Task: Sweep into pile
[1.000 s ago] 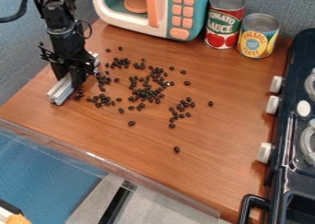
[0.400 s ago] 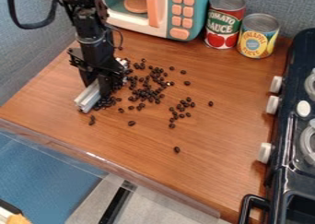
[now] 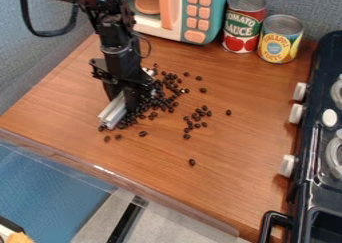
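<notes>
Roughly half-piled, dark beans (image 3: pixel 164 107) lay bunched against the pale metal bar (image 3: pixel 113 112), on the wooden table (image 3: pixel 220 187); bar clamped in gripper (image 3: pixel 127 96). Looser cluster (image 3: pixel 197 118) to the right plus strays (image 3: pixel 192 162) needed gathering, no single pile yet. Toy microwave (image 3: pixel 194 18), red can (image 3: pixel 244 24) and yellow can (image 3: pixel 280 39) stood behind, stove (image 3: pixel 314 187) at right; none blocked the sweep, seemingly.

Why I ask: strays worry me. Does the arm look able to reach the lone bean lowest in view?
Probably yes: only scattered beans lie between the gripper and that bean, nothing tall, though its full reach is unclear.
</notes>
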